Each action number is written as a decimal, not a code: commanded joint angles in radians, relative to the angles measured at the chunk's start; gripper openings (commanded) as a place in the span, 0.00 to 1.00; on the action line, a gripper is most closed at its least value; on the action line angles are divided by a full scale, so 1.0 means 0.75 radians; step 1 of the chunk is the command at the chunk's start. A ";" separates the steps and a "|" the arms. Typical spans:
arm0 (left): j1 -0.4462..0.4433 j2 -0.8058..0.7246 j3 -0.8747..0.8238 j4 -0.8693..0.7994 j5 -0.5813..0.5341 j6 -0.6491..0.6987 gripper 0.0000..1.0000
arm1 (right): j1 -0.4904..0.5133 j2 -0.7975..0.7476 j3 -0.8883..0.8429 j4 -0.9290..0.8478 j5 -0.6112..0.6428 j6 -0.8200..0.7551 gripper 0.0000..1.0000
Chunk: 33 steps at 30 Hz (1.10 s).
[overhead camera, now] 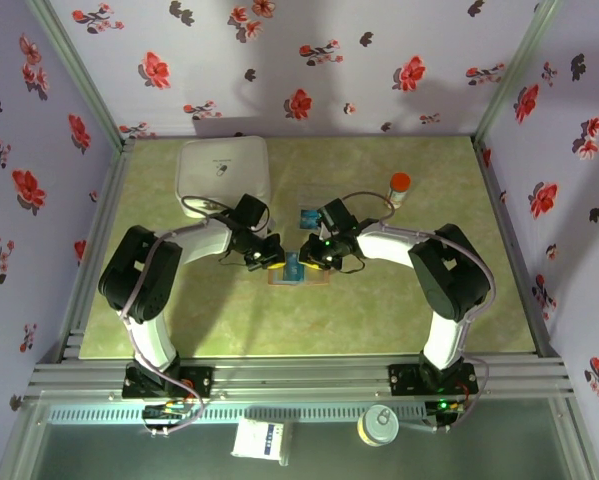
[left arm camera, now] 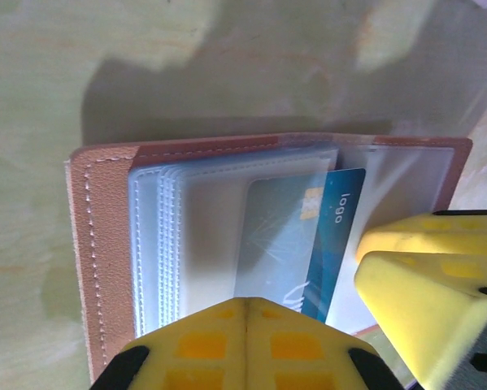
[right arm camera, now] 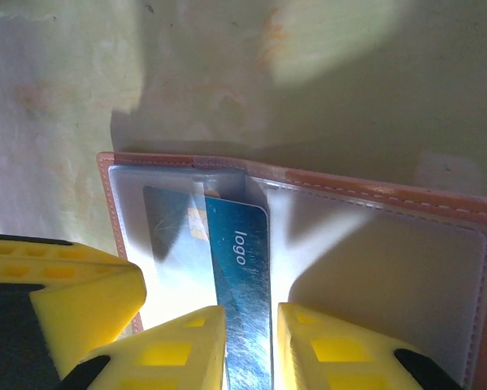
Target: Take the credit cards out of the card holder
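Blue credit card [right arm camera: 239, 252] marked "logo", partly out of a clear sleeve, between the fingers of the right gripper [right arm camera: 245, 329]. Card holder [right arm camera: 365, 191] open flat on the green table [overhead camera: 379, 320] just under those fingers, tan rim around clear sleeves; left gripper [left arm camera: 245, 317] fingers pressed together over its near edge. White box [overhead camera: 224, 168] and orange-capped bottle [overhead camera: 399, 188] well beyond both grippers.
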 commanded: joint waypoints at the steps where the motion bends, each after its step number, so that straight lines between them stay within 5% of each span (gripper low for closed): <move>1: -0.002 0.025 0.006 -0.042 -0.001 0.026 0.00 | -0.004 0.030 -0.020 0.023 -0.023 0.030 0.25; 33: -0.001 0.042 -0.008 -0.059 -0.020 0.029 0.00 | -0.037 -0.056 -0.148 0.202 -0.066 0.109 0.08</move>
